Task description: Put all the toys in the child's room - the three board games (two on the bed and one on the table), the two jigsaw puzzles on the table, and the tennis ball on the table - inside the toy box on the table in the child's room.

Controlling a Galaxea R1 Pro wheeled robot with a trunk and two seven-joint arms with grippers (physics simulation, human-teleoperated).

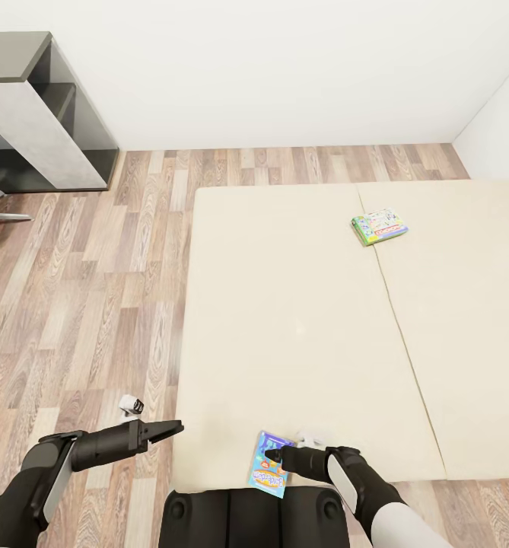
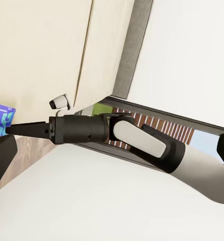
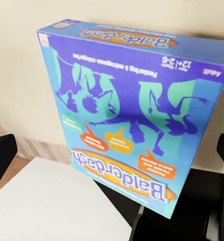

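Matt beige cloth-like mattress (image 1: 300,320), wood-plank floor (image 1: 94,304) with faint sheen, glossy printed cardboard blue game box (image 3: 132,115), smooth matt black plastic-looking right gripper (image 1: 273,454), plain matt white walls (image 1: 284,68)

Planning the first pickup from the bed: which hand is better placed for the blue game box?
The right hand: it is already at the blue box at the bed's near edge. The left hand hangs over the floor beside the bed.

head overlooks bed (image 1: 300,320), wrists perhaps close
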